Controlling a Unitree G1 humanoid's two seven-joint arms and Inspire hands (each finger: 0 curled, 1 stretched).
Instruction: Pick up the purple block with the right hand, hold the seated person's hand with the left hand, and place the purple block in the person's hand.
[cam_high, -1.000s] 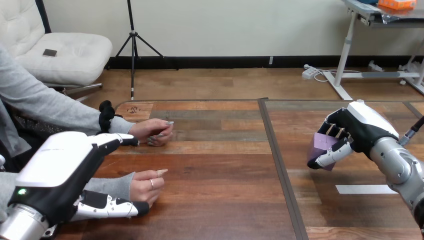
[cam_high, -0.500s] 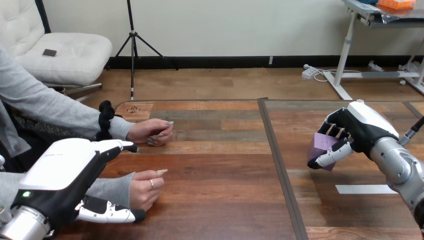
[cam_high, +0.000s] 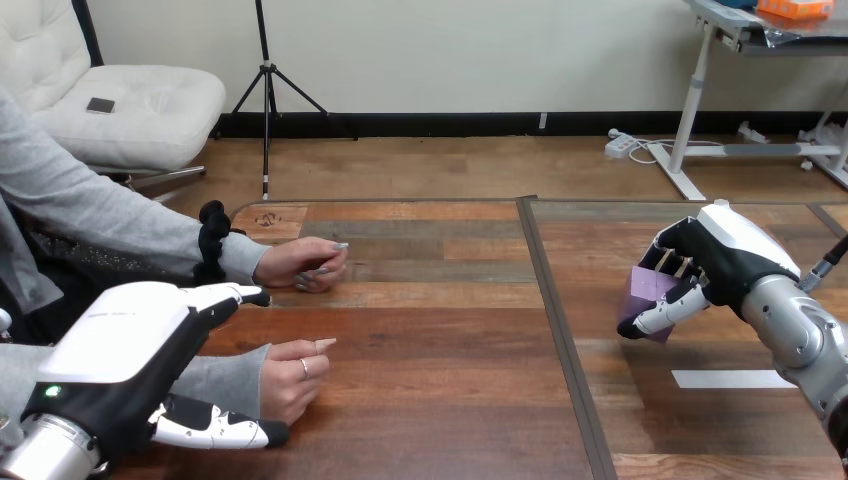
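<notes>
My right hand (cam_high: 722, 256) hovers over the right half of the table, its fingers and thumb curled round the purple block (cam_high: 648, 289). My left hand (cam_high: 125, 345) is at the near left, over the grey sleeve of the person's nearer arm. Its fingers (cam_high: 232, 294) reach straight along the far side of that arm, and its thumb (cam_high: 215, 431) lies straight along the near side, by the wrist. The person's nearer hand (cam_high: 295, 372) rests loosely curled on the wood, just past my fingertips. I see no digit curled round the wrist.
The person's farther hand (cam_high: 305, 264) rests on the table (cam_high: 440, 330) behind the nearer one. A dark seam (cam_high: 552, 310) splits the tabletop into two halves. A white tape strip (cam_high: 730, 378) lies on the right half near my right forearm.
My left hand has drawn back a little toward the near left edge, its thumb sliding along the person's wrist. My right hand and the block have barely moved.
</notes>
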